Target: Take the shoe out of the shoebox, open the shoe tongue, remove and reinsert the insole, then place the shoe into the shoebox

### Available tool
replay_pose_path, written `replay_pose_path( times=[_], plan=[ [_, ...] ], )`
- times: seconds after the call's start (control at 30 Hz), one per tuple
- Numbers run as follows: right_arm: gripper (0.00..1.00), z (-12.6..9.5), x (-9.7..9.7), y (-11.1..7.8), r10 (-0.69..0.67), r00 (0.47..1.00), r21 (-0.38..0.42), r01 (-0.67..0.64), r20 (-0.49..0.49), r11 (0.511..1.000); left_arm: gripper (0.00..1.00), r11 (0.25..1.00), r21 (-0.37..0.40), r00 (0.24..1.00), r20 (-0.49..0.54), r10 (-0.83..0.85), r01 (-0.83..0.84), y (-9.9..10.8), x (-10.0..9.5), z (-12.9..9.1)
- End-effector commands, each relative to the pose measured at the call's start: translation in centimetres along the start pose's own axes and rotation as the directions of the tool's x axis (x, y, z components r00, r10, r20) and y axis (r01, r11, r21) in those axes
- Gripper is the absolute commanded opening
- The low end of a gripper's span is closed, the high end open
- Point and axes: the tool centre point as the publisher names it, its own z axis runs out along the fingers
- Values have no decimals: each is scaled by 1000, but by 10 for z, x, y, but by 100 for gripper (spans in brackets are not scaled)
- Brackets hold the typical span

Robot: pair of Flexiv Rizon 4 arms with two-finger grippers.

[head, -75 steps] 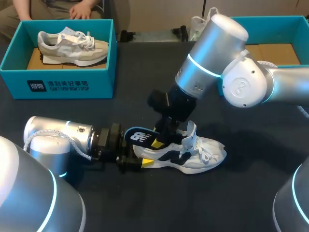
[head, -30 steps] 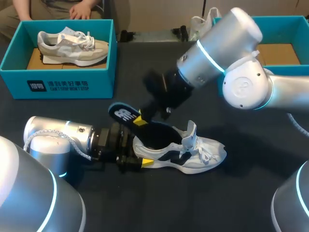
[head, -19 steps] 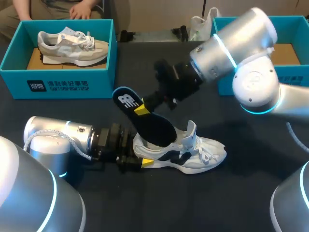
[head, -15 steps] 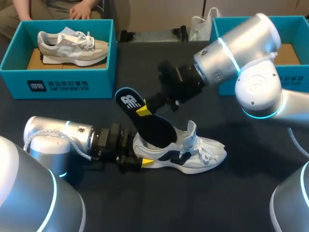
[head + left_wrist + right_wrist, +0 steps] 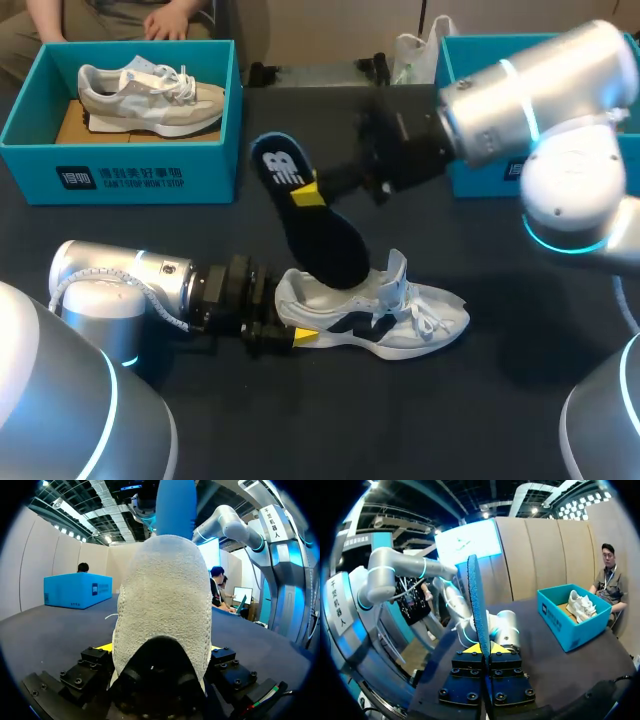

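Note:
A white and navy shoe (image 5: 400, 318) lies on its sole on the dark table, toe pointing right. My left gripper (image 5: 290, 328) comes in low from the left and is shut on the shoe's heel (image 5: 162, 605), one finger on each side. My right gripper (image 5: 308, 190) hangs above the shoe, shut on the heel end of a dark insole (image 5: 320, 225) with a blue rim. The insole slants down, and its toe end is just above the shoe's opening. In the right wrist view the insole (image 5: 476, 612) stands edge-on between the shut fingers of the right gripper (image 5: 484, 651). In the left wrist view the insole's blue underside (image 5: 175, 505) rises above the heel.
A teal shoebox (image 5: 130, 165) at the back left holds a grey and beige shoe (image 5: 150, 92). A second teal box (image 5: 590, 48) stands at the back right, partly hidden by my right arm. A white plastic bag (image 5: 415, 50) lies at the far edge.
My right gripper has risen and moved right and back, drawing the insole out of the shoe. The left gripper and the shoe have stayed still.

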Motion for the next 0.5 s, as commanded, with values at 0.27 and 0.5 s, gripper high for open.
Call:
replay_pose_path(
  times=[0.27,0.5],
  plan=[
    [0,-20,15,-10,-1,1000,-24,1,24,1000,0,1000,1,1000,1,0,0,0,0,1],
    [0,-29,13,0,17,999,-33,-15,48,999,0,1000,1,1000,1,0,0,0,0,1]
  ],
)
